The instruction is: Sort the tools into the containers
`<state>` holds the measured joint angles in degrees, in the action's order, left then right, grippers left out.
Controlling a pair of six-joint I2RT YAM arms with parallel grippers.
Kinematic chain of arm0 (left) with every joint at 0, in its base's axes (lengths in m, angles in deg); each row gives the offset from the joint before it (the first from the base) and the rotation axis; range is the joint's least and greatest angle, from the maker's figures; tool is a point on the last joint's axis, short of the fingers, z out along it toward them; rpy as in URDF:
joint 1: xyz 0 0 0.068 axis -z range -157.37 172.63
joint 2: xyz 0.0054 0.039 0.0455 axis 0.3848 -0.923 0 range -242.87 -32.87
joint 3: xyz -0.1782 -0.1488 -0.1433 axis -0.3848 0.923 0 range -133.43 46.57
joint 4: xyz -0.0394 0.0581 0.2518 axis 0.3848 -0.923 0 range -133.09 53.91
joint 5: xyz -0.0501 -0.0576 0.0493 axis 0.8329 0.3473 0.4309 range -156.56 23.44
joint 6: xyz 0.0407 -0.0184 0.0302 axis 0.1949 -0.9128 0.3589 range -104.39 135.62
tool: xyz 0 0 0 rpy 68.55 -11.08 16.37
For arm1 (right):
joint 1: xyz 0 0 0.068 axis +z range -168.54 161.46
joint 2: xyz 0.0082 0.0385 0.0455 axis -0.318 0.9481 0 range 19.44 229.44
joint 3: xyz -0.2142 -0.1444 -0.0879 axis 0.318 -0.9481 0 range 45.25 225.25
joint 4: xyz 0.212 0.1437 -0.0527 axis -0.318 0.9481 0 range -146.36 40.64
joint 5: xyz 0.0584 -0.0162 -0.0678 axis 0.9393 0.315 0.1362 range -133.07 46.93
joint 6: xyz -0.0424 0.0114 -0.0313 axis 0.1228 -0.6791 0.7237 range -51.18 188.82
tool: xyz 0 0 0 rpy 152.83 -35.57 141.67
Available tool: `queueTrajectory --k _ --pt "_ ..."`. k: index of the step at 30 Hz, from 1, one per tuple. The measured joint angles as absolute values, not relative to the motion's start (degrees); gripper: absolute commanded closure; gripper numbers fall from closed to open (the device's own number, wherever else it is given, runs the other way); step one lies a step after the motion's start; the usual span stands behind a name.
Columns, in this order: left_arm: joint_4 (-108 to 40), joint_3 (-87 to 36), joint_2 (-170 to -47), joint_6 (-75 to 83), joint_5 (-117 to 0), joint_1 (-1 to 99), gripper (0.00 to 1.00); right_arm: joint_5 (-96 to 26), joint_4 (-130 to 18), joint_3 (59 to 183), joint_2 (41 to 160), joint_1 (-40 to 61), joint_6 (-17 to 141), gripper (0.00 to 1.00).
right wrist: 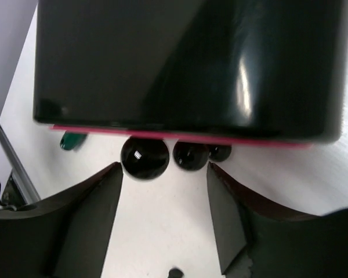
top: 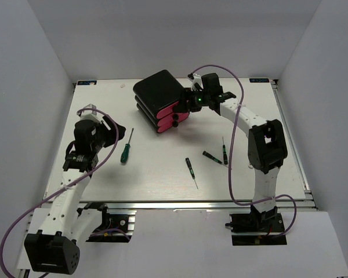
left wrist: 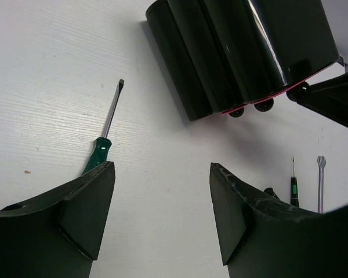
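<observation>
The black casing with three pink drawers stands at the back centre, all drawers shut. My right gripper is open just in front of the top drawer; in its wrist view the jaws stand apart below the three black knobs, touching none. My left gripper is open and empty, well above the table where the green-and-black screwdriver lies, its handle partly hidden behind the left fingertip in the wrist view. Three precision screwdrivers lie at the front right. The silver wrench shows only in the left wrist view.
White walls close in the table on the left, back and right. The table's metal front edge runs just ahead of the arm bases. The right arm's purple cable loops over the precision screwdrivers' area.
</observation>
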<state>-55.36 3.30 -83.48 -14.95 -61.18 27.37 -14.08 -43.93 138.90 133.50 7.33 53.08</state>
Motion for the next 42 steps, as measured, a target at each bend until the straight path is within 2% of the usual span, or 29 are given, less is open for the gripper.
queueTrajectory --k 5,10,16,22,31,37,41,42 --pt "-54.79 3.91 -84.33 -15.50 -60.72 27.37 0.24 -14.21 -45.59 140.08 134.90 7.52 50.39 0.49" --pt "-53.39 4.20 -85.60 -15.52 -60.02 27.37 0.24 -14.43 -47.39 140.08 134.90 8.14 49.25 0.54" --pt "-51.32 6.18 -87.39 -15.87 -58.47 27.37 0.26 -14.36 -47.74 140.08 134.96 8.16 48.42 0.79" --pt "-51.07 6.47 -90.80 -15.85 -56.67 27.37 0.25 -14.12 -49.81 137.46 133.74 8.03 49.05 0.88" --pt "-51.86 7.58 -94.73 -15.13 -56.32 27.58 0.22 -12.03 -49.94 118.55 119.60 5.75 52.31 0.89" --pt "-53.44 8.37 -99.96 -14.60 -58.99 29.97 0.23 -11.44 -48.37 110.55 112.82 4.94 54.28 0.89" --pt "-54.20 8.37 -103.19 -14.03 -62.25 31.74 0.23 -11.48 -47.80 108.78 111.38 4.70 54.56 0.84" --pt "-54.22 8.37 -103.85 -13.79 -63.01 32.09 0.23 -11.44 -47.71 108.78 111.40 4.62 54.65 0.80"
